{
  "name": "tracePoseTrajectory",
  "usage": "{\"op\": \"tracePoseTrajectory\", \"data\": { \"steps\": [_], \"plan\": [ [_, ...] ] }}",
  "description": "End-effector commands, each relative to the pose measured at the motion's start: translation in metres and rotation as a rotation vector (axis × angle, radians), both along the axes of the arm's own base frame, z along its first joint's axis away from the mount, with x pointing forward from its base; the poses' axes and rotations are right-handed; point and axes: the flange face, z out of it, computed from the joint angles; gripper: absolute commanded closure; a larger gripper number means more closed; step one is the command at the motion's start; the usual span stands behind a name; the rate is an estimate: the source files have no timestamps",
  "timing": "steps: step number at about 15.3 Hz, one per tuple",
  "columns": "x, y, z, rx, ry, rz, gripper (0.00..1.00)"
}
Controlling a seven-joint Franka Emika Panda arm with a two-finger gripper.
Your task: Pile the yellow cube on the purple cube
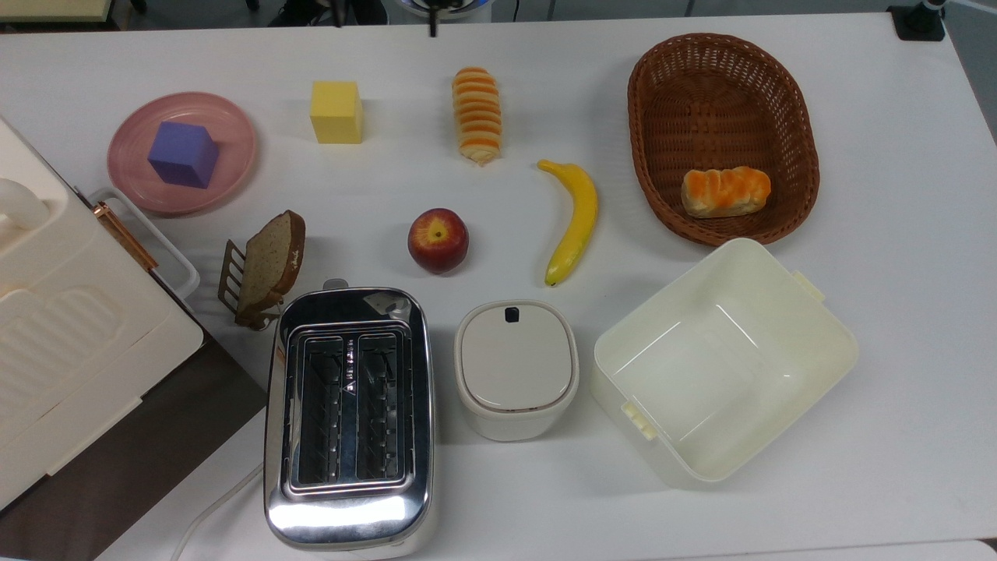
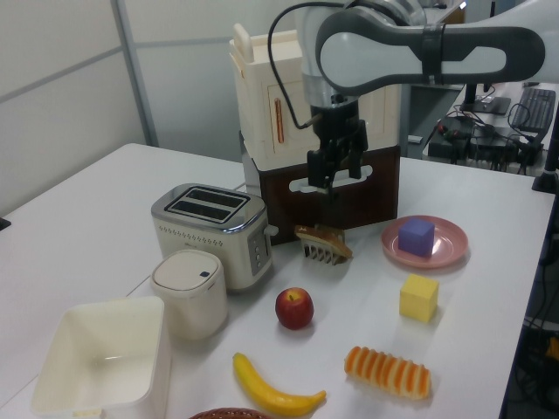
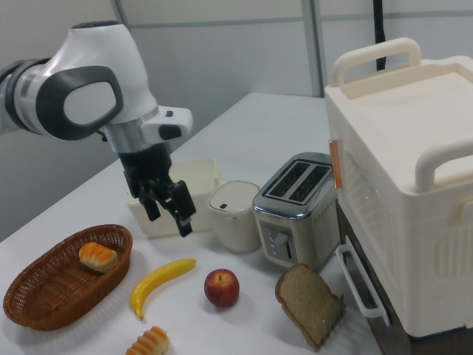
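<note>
Arm (image 2: 410,54) was glossy white shells with dark grey rounded joint covers and a silver wrist ring. Black cable looped from the upper link down to the wrist. Gripper (image 3: 168,207) was all black: boxy body, two slim straight fingers (image 3: 185,220).

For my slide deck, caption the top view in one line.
Yellow cube on the table beside the purple cube on its pink plate, unstacked.
</note>
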Motion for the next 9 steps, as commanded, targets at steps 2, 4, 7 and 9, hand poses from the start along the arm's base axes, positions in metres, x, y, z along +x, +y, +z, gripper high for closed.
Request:
{"op": "tracePoseTrajectory", "data": {
  "steps": [2, 4, 7, 9],
  "plan": [
    [-0.0061, -0.0236, 0.0030, 0.021, 0.009, -0.004, 0.00],
    [-0.0059, -0.0228, 0.0031, 0.021, 0.007, -0.002, 0.00],
    [-0.0044, -0.0220, 0.0007, 0.021, 0.010, -0.001, 0.00],
    [-0.0033, -0.0220, 0.0004, 0.021, 0.006, 0.001, 0.00]
  ]
}}
